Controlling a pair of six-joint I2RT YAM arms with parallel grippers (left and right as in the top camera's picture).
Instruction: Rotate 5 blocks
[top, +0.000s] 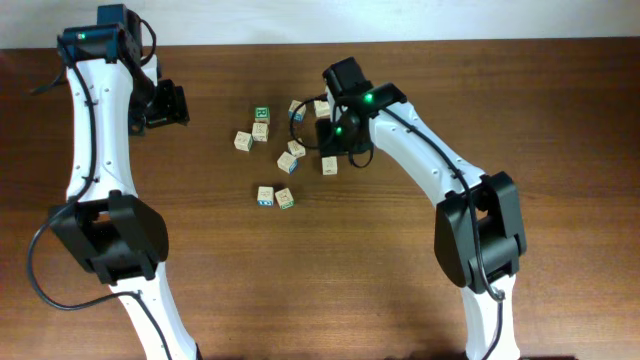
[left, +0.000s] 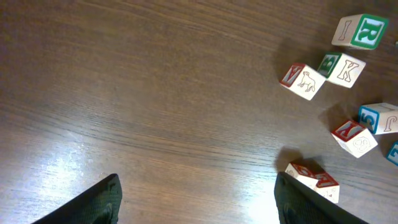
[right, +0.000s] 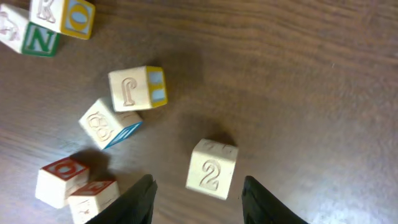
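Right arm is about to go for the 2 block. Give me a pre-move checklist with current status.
1. Right gripper jaws open: ok, one finger stands on each side of the 2 block and neither touches it.
2. Block centred in the jaws: not ok, it sits nearer one finger and mostly ahead of the tips.
3. Block flat on the table: ok, it looks flat.
4. Neighbours clear: ok, the J block stands apart with bare wood between.
5. Left gripper out of the way: ok, it is open over bare table, off to the side of the blocks.
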